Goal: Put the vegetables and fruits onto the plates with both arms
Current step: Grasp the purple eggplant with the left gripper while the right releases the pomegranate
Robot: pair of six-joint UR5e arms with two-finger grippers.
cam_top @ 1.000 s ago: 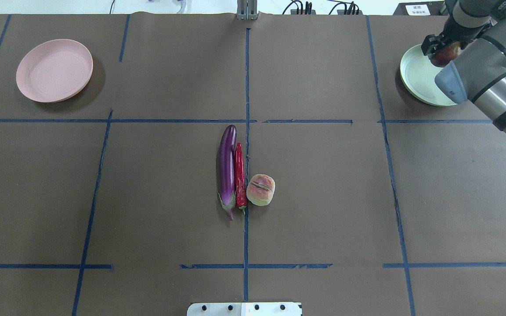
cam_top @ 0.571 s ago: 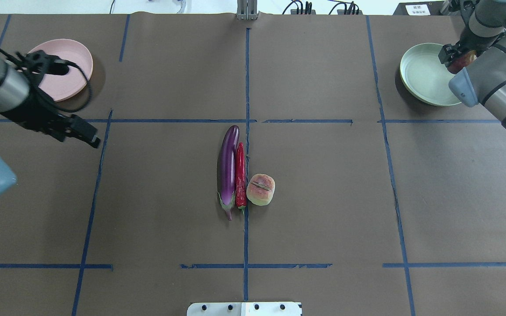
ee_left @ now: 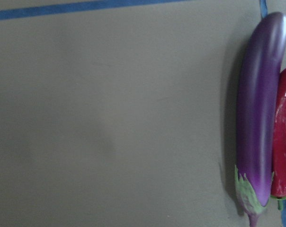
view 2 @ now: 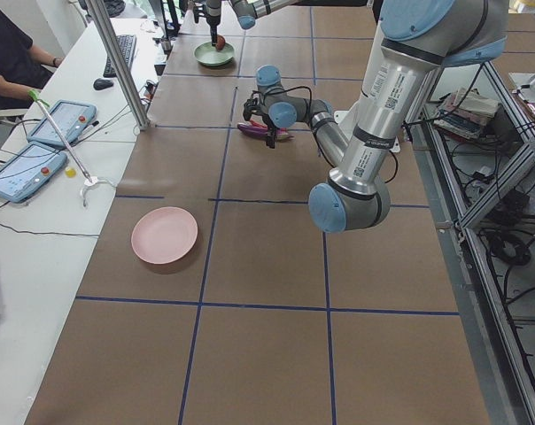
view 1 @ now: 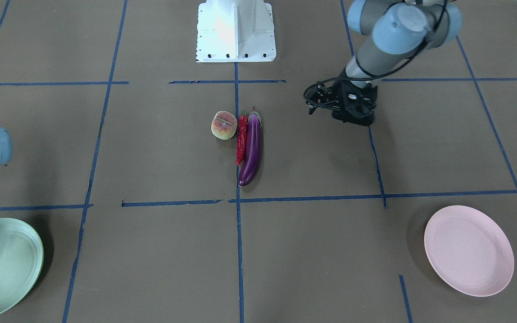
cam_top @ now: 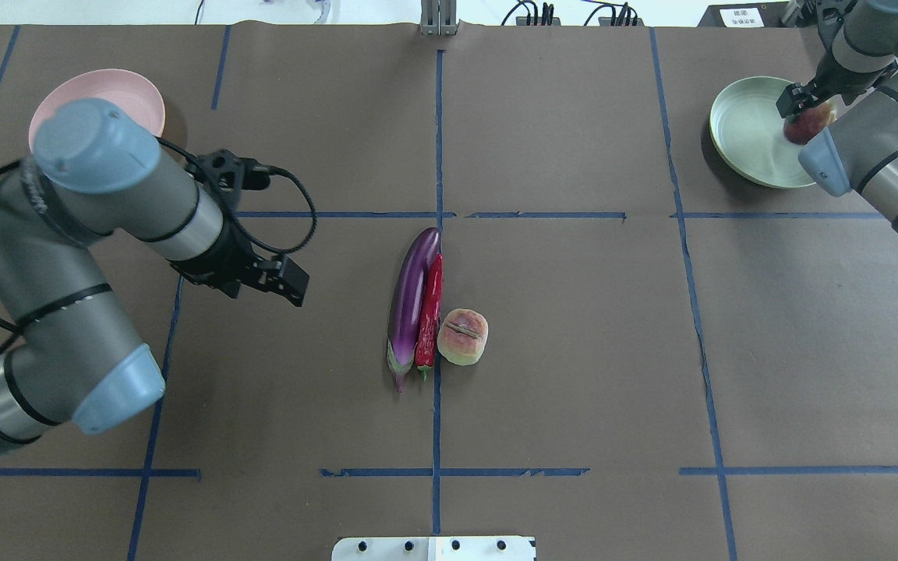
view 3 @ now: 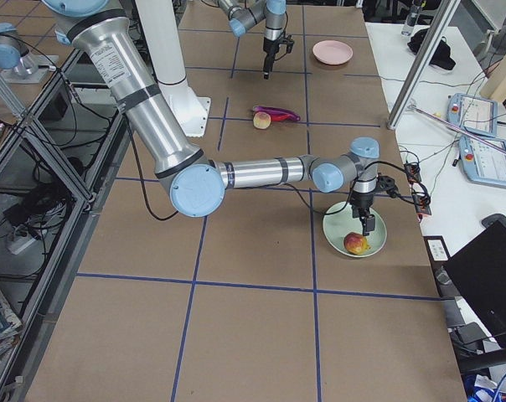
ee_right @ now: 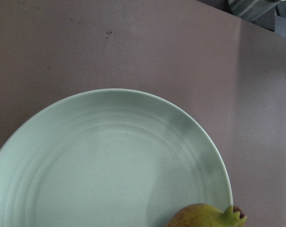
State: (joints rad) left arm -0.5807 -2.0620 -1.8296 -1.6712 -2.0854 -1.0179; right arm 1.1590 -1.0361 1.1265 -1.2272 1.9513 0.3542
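The purple eggplant (cam_top: 411, 304), the red chili (cam_top: 428, 312) and the cut fruit half (cam_top: 462, 336) lie side by side at the table's centre; they also show in the front view: eggplant (view 1: 251, 148), chili (view 1: 242, 139), fruit half (view 1: 224, 125). My left gripper (cam_top: 297, 282) hovers left of them, open and empty; its wrist view shows the eggplant (ee_left: 259, 118). The pomegranate (view 3: 355, 244) rests on the mint green plate (cam_top: 749, 132) at the far right. My right gripper (view 3: 369, 228) is just above it; its jaws are unclear. The pink plate (view 1: 468, 250) is at the far left.
The white robot base (view 1: 235, 31) stands at the table's near edge. Blue tape lines cross the brown table. An operator, tablets and a pole (view 2: 117, 62) are along the far side. My left arm's elbow (cam_top: 118, 389) hangs over the left half.
My left arm has swung in from the left edge toward the centre. The pomegranate has gone down onto the green plate. The eggplant and chili now lie tilted, far ends to the right.
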